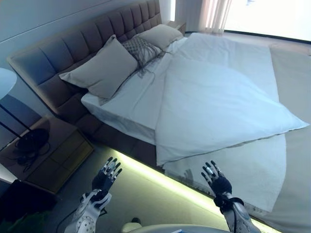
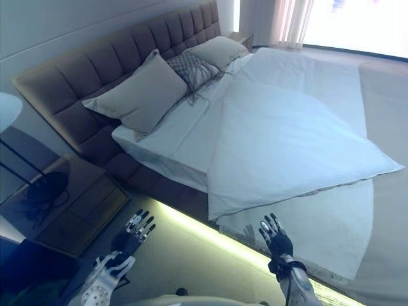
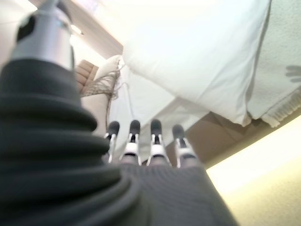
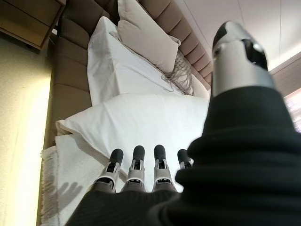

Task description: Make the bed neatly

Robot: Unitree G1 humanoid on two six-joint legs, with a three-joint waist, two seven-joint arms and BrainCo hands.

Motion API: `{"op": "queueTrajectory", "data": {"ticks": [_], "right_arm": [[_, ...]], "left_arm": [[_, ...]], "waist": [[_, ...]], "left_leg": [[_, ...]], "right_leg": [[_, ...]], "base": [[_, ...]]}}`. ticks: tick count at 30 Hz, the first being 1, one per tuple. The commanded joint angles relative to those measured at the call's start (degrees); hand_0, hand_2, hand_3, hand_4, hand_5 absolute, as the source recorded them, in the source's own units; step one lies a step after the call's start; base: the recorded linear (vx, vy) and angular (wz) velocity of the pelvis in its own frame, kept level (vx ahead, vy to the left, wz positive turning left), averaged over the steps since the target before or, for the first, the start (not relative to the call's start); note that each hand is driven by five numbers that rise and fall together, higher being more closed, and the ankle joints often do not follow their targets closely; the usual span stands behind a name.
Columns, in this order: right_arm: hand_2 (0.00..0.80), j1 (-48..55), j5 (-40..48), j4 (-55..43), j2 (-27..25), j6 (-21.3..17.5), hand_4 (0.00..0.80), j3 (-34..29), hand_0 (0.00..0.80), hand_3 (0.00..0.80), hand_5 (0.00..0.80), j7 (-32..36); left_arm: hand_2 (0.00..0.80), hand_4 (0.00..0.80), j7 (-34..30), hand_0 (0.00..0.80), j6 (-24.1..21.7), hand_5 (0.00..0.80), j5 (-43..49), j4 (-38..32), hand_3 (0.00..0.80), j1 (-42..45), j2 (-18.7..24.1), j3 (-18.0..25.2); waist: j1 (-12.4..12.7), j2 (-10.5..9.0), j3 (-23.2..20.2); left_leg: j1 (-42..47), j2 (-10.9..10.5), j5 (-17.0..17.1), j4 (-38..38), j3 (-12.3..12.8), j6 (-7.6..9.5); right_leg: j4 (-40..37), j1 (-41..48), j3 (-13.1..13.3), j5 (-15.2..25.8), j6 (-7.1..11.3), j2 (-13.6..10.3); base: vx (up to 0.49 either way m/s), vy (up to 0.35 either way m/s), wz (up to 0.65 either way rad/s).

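A bed with a tufted headboard (image 1: 73, 43) carries a white duvet (image 1: 218, 102) lying askew, its near corner (image 1: 163, 158) hanging over the bed's side. A white sheet (image 1: 131, 97) shows bare between duvet and pillows. Two large beige pillows (image 1: 102, 68) (image 1: 160, 35) and a patterned cushion (image 1: 141, 48) lean at the head. A textured white blanket (image 1: 252, 170) lies under the duvet toward the foot. My left hand (image 1: 108, 175) and right hand (image 1: 216, 179) are open and empty, raised above the floor beside the bed, apart from the bedding.
A wooden nightstand (image 1: 53, 150) stands at the left, with a lamp (image 1: 5, 82) and dark cables on it. A lit strip (image 1: 160, 179) runs along the bed's base. A window with curtains (image 1: 214, 14) is at the far side.
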Motion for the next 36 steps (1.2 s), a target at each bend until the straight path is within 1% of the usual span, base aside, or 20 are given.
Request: {"op": "queueTrajectory", "data": {"ticks": [1,5,7,8,9,11,12,14,15,16,17,18,19,21,25,27,29,31,33,36], "right_arm": [[0.000,-0.3,0.5,-4.5,1.7,-1.4,0.000,-3.5,0.000,0.000,0.000,2.6],[0.000,-0.3,0.1,-3.5,2.7,-1.6,0.000,-3.3,0.000,0.000,0.000,2.7],[0.000,-0.7,-0.3,-3.2,3.7,-3.2,0.000,-3.1,0.000,0.000,0.000,2.2],[0.000,-0.7,0.1,-3.4,4.1,-4.4,0.000,-2.8,0.000,0.000,0.000,1.7],[0.000,-0.7,0.4,-3.7,4.3,-5.1,0.000,-2.7,0.000,0.000,0.000,1.0],[0.000,-0.2,1.0,-4.6,4.3,-5.9,0.000,-2.5,0.000,0.000,0.000,0.5],[0.000,0.0,1.1,-4.9,4.1,-5.8,0.000,-2.6,0.000,0.000,0.000,0.5],[0.000,0.4,0.9,-5.0,3.9,-6.0,0.000,-2.7,0.000,0.000,0.000,1.3],[0.000,0.4,0.9,-4.8,3.9,-5.9,0.000,-2.8,0.000,0.000,0.000,1.8],[0.000,0.0,0.7,-4.2,4.0,-5.7,0.000,-3.0,0.000,0.000,0.000,2.6],[0.000,-0.1,0.7,-4.0,4.0,-5.6,0.000,-3.1,0.000,0.000,0.000,2.8],[0.000,-2.0,0.6,-2.3,4.1,-5.1,0.000,-3.3,0.000,0.000,0.000,3.0],[0.000,-3.2,0.6,-1.6,4.0,-4.5,0.000,-3.4,0.000,0.000,0.000,2.8],[0.000,-4.3,0.1,-0.8,4.4,-3.6,0.000,-3.6,0.000,0.000,0.000,2.2],[0.000,-2.3,0.0,-1.3,4.2,-2.6,0.000,-3.3,0.000,0.000,0.000,2.8],[0.000,-1.3,0.1,-1.5,3.4,-1.4,0.000,-3.8,0.000,0.000,0.000,2.3],[0.000,-0.6,1.3,-3.2,2.0,-0.2,0.000,-4.5,0.000,0.000,0.000,2.1],[0.000,-0.5,2.2,-3.4,0.6,-0.6,0.000,-4.3,0.000,0.000,0.000,3.0],[0.000,-1.2,1.6,-2.2,-0.9,-0.7,0.000,-4.4,0.000,0.000,0.000,2.7],[0.000,-2.3,2.2,-0.2,-1.8,-2.1,0.000,-4.6,0.000,0.000,0.000,3.0]], "left_arm": [[0.000,0.000,-0.3,0.000,-1.4,0.000,0.9,-1.8,0.000,-3.9,3.0,2.9],[0.000,0.000,-0.6,0.000,-1.6,0.000,-0.7,-1.5,0.000,-2.7,2.5,4.9],[0.000,0.000,-1.3,0.000,-1.8,0.000,-0.4,-0.8,0.000,-2.4,2.2,5.0],[0.000,0.000,-1.2,0.000,-2.0,0.000,0.7,0.0,0.000,-2.4,2.1,4.4],[0.000,0.000,-0.7,0.000,-2.5,0.000,1.9,1.2,0.000,-2.5,1.9,3.8],[0.000,0.000,-1.2,0.000,-3.2,0.000,3.1,2.8,0.000,-3.1,2.0,3.6],[0.000,0.000,-1.5,0.000,-3.0,0.000,3.0,2.8,0.000,-3.1,2.2,4.1],[0.000,0.000,-2.0,0.000,-2.3,0.000,2.7,2.0,0.000,-2.6,2.8,5.6],[0.000,0.000,-2.1,0.000,-2.3,0.000,2.5,1.9,0.000,-2.5,3.0,5.9],[0.000,0.000,-1.9,0.000,-2.6,0.000,2.0,2.1,0.000,-2.7,3.2,6.1],[0.000,0.000,-1.9,0.000,-2.7,0.000,2.0,2.1,0.000,-2.8,3.2,6.1],[0.000,0.000,-1.8,0.000,-2.9,0.000,1.5,2.8,0.000,-4.0,3.3,5.6],[0.000,0.000,-1.9,0.000,-2.5,0.000,1.1,2.5,0.000,-4.5,3.4,5.5],[0.000,0.000,-1.8,0.000,-0.9,0.000,0.3,1.1,0.000,-4.7,3.6,5.6],[0.000,0.000,-2.3,0.000,-0.6,0.000,0.4,0.8,0.000,-3.7,3.1,4.9],[0.000,0.000,-1.9,0.000,0.2,0.000,0.7,0.2,0.000,-2.4,3.0,4.5],[0.000,0.000,-2.9,0.000,1.2,0.000,0.0,-0.3,0.000,-0.8,3.3,4.6],[0.000,0.000,-4.0,0.000,-0.1,0.000,0.4,-0.7,0.000,-0.2,3.0,3.6],[0.000,0.000,-4.0,0.000,-1.0,0.000,-0.9,-0.7,0.000,-0.6,2.6,2.6],[0.000,0.000,-3.8,0.000,-1.5,0.000,-1.3,-0.1,0.000,-2.1,1.8,1.0]], "waist": [[-0.1,-1.39,0.0],[0.4,-1.49,0.1],[0.6,-1.22,0.7],[0.6,-0.97,1.4],[0.5,0.02,1.9],[0.2,1.35,3.2],[0.1,1.44,3.7],[-0.1,0.35,4.2],[-0.3,-0.23,4.4],[-1.1,-1.66,4.6],[-1.2,-1.74,4.8],[-2.7,-3.71,4.9],[-3.2,-3.82,5.1],[-3.4,-3.62,5.3],[-4.0,-4.36,4.7],[-4.6,-4.55,3.8],[-4.8,-3.92,3.2],[-4.8,-4.14,2.8],[-5.0,-3.99,2.5],[-4.9,-4.85,3.1]], "left_leg": [[0.3,-3.9,-2.0,3.6,-0.9,4.56],[-0.3,-5.3,-3.8,5.8,-0.7,6.15],[-1.2,-6.6,-4.5,7.2,-0.9,8.28],[-1.2,-7.6,-4.8,7.8,-1.0,9.78],[-1.4,-7.7,-4.6,8.1,-1.2,10.56],[-0.9,-8.2,-4.9,9.1,-1.1,11.50],[-0.6,-8.5,-5.4,9.5,-0.9,11.61],[0.4,-9.5,-6.7,10.3,-0.7,11.16],[0.9,-9.8,-7.5,10.5,-0.8,10.87],[2.0,-10.5,-9.2,11.0,-1.0,10.16],[2.3,-10.4,-9.6,11.2,-1.0,10.05],[3.9,-10.8,-12.2,11.7,-1.7,8.64],[4.8,-10.1,-13.5,12.0,-2.0,8.02],[5.9,-8.8,-15.4,12.6,-2.4,7.74],[8.5,-5.3,-17.3,14.3,-3.2,6.60],[9.3,-1.7,-16.6,16.0,-3.5,5.02],[9.1,2.4,-10.4,18.4,-4.6,2.92],[8.5,4.2,-5.6,21.6,-4.6,2.48],[6.4,5.2,-0.9,26.6,-3.5,2.52],[0.0,5.1,0.7,35.4,-1.6,3.95]], "right_leg": [[6.6,-4.6,-0.8,2.9,-1.07,0.8],[10.7,-6.1,0.0,3.2,-1.19,-1.3],[19.6,-8.1,0.9,3.9,-1.41,-2.1],[27.6,-10.5,2.0,4.7,-1.66,-2.4],[33.2,-12.5,2.5,6.1,-2.58,-1.9],[43.7,-16.8,2.1,8.0,-3.30,-1.7],[45.0,-18.7,1.5,8.9,-3.29,-2.2],[39.2,-19.9,0.3,11.1,-2.68,-3.8],[35.9,-19.6,0.2,12.2,-2.22,-4.1],[28.6,-19.5,0.9,14.4,-1.38,-5.2],[27.2,-19.0,0.8,14.7,-1.25,-5.3],[13.5,-19.6,2.4,16.6,-0.05,-7.4],[6.4,-19.2,2.8,18.0,0.75,-7.7],[1.1,-18.3,3.4,19.9,1.79,-7.1],[3.5,-17.7,4.5,18.2,2.24,-5.1],[6.7,-17.1,6.2,15.1,2.41,-3.2],[9.4,-16.0,6.0,11.2,1.34,-0.6],[9.3,-14.0,4.7,9.2,-1.04,1.6],[8.7,-12.0,4.0,6.8,-3.91,4.0],[9.5,-9.9,3.9,4.1,-6.80,5.9]], "base": [[0.078,0.083,0.01],[0.050,0.128,0.01],[0.005,0.209,0.02],[0.012,0.259,0.04],[0.030,0.278,0.21],[0.068,0.219,0.38],[0.150,0.069,0.30],[0.231,-0.106,0.11],[0.338,-0.273,0.08],[0.280,-0.229,0.09],[0.500,-0.439,0.15],[0.505,-0.423,0.11],[0.603,-0.494,0.17],[0.460,-0.339,0.23],[0.441,-0.373,0.05],[0.449,-0.434,0.14],[0.358,-0.387,0.19],[0.319,-0.362,0.13],[0.234,-0.329,0.12],[0.192,-0.289,0.17]]}}
